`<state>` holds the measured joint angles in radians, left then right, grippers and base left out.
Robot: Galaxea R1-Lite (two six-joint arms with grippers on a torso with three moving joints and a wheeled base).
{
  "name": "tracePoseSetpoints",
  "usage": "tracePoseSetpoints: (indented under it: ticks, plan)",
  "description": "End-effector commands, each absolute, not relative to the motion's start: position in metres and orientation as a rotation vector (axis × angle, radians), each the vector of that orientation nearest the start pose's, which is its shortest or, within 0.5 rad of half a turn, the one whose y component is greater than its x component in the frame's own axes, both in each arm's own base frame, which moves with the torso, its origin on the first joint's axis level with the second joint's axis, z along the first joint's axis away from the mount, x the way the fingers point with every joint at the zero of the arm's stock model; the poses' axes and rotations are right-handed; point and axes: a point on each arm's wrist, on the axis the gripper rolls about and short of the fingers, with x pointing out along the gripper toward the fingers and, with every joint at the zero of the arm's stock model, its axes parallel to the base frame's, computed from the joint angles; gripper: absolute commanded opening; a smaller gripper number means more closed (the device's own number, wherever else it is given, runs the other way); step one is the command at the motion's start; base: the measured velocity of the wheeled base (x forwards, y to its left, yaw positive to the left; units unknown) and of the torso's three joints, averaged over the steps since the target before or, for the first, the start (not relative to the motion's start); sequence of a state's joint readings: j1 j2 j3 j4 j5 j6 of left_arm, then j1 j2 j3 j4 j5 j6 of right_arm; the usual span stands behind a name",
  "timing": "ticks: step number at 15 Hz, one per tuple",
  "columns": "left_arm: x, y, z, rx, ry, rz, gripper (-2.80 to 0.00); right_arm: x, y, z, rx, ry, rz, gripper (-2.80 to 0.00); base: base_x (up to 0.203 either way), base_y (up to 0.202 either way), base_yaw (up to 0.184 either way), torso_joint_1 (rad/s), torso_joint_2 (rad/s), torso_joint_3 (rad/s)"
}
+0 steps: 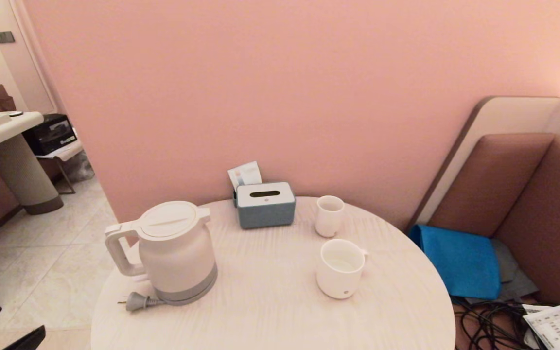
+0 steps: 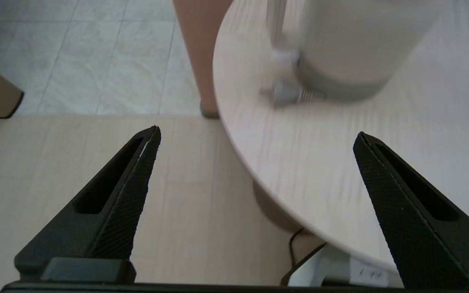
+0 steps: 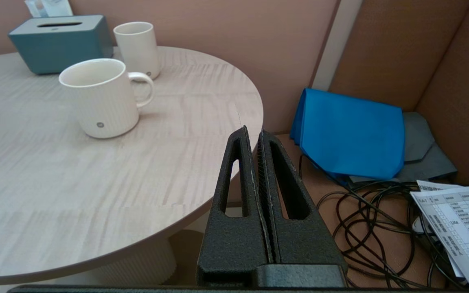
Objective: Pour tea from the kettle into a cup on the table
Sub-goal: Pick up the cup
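Left wrist view has the left gripper [image 2: 257, 136] spread wide and empty, hanging past the near-left rim of the round table with the pale whitish wood-grain top [image 2: 421, 134]. Ahead of its fingers, at about 1 o'clock, sits the large white plastic electric kettle with a grey bottom band [image 2: 348, 49], its grey plug [image 2: 285, 91] lying on the top just beside the base

Seen from the head camera, the kettle [image 1: 175, 253] stands upright at roughly 9 o'clock on the table [image 1: 270, 301], its loop handle [image 1: 117, 253] turned to 9 o'clock, out toward the left arm, and its spout aimed to 3 o'clock at the wide white ribbed mug with a side handle [image 1: 341, 268], well apart. That makes the left arm the nearer one, I judge, with a side-on reach for the handle

The right gripper [image 3: 257, 136] is pinched closed on nothing, off the right rim
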<state>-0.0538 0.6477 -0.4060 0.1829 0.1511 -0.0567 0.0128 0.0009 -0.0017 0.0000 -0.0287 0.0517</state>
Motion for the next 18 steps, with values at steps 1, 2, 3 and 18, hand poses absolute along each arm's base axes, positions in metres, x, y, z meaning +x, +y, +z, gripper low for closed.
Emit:
tracePoseSetpoints:
  ticks: [1,2,3,18]
  plan:
    - [0.005,0.003,0.163,0.0,0.388,0.106,0.0,-0.023,-0.001,0.076,0.052,0.0,-0.017,-2.8,0.0,0.0,0.0,0.0,0.0,0.0]
    - [-0.003,0.004,0.159,0.006,0.402,0.105,0.0,-0.023,-0.001,0.076,0.052,0.0,-0.017,-2.8,0.0,0.0,0.0,0.0,0.0,0.0]
    - [-0.011,0.004,0.156,0.011,0.414,0.103,0.0,-0.023,-0.001,0.076,0.051,0.0,-0.017,-2.8,0.0,0.0,0.0,0.0,0.0,0.0]
    - [-0.062,0.001,0.109,-0.01,0.22,0.0,0.0,-0.023,-0.001,0.076,0.049,0.0,-0.017,-2.8,0.0,0.0,0.0,0.0,0.0,0.0]
